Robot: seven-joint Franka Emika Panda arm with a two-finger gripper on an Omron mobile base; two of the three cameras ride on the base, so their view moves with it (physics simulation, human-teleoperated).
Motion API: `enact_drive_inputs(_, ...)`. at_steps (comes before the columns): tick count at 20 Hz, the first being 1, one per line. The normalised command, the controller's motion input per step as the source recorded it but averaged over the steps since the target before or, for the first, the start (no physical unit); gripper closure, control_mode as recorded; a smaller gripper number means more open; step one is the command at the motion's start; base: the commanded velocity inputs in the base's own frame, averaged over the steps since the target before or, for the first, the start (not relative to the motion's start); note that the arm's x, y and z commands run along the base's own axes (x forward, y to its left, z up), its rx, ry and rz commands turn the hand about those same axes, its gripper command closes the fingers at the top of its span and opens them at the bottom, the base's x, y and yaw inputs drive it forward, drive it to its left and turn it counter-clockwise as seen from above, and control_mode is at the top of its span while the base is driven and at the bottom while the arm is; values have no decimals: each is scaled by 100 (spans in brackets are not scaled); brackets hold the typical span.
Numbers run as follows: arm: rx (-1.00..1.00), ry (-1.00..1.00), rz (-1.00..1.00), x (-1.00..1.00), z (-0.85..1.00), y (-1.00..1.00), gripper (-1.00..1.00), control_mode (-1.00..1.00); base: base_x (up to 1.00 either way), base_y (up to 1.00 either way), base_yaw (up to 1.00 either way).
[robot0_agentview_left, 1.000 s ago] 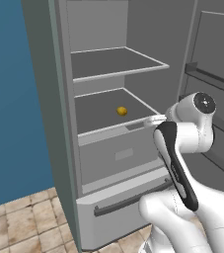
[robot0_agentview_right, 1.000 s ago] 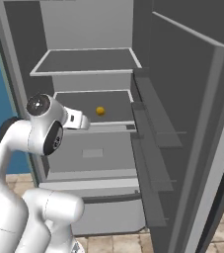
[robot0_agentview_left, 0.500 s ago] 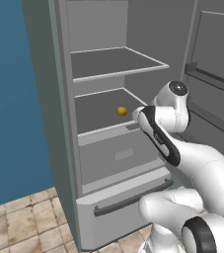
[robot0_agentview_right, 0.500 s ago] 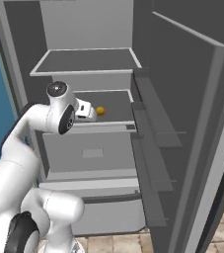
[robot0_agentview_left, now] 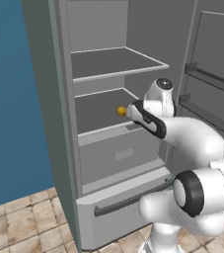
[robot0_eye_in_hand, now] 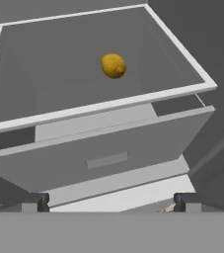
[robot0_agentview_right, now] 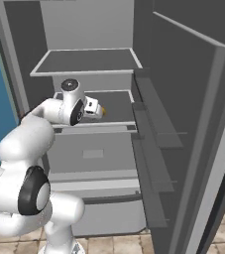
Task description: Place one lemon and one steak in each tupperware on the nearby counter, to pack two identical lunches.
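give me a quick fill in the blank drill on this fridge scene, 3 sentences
1. The only fruit on the fridge shelf is a yellow ____.
2. The fridge door stands ____.
3. The gripper is wide open, and between its fingertips it holds ____.

Missing words: lemon; open; nothing

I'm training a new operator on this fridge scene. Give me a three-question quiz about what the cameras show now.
1. True or false: the small yellow oval lemon lies on a shelf of the open grey fridge.
2. Which shelf: A upper, B lower?
3. Fill in: the tool holds ____.

Key: 1 true. 2 B, the lower grey shelf above the grey drawer. 3 nothing; its fingertips stand apart, short of the lemon.
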Motion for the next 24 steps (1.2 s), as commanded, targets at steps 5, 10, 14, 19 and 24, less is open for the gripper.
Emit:
enact_drive_inputs(5, 0, 0, 0, 63, -27, 0, -100, -100, 0, 0, 0)
enact_drive_inputs(10, 0, 0, 0, 61, -23, 0, -100, -100, 0, 0, 0)
enact_drive_inputs(14, 0, 0, 0, 60, -22, 0, -100, -100, 0, 0, 0)
enact_drive_inputs(19, 0, 2, 0, 55, -23, 1, -100, -100, 0, 0, 0)
enact_drive_inputs(24, 0, 3, 0, 49, -27, 2, -100, -100, 0, 0, 0)
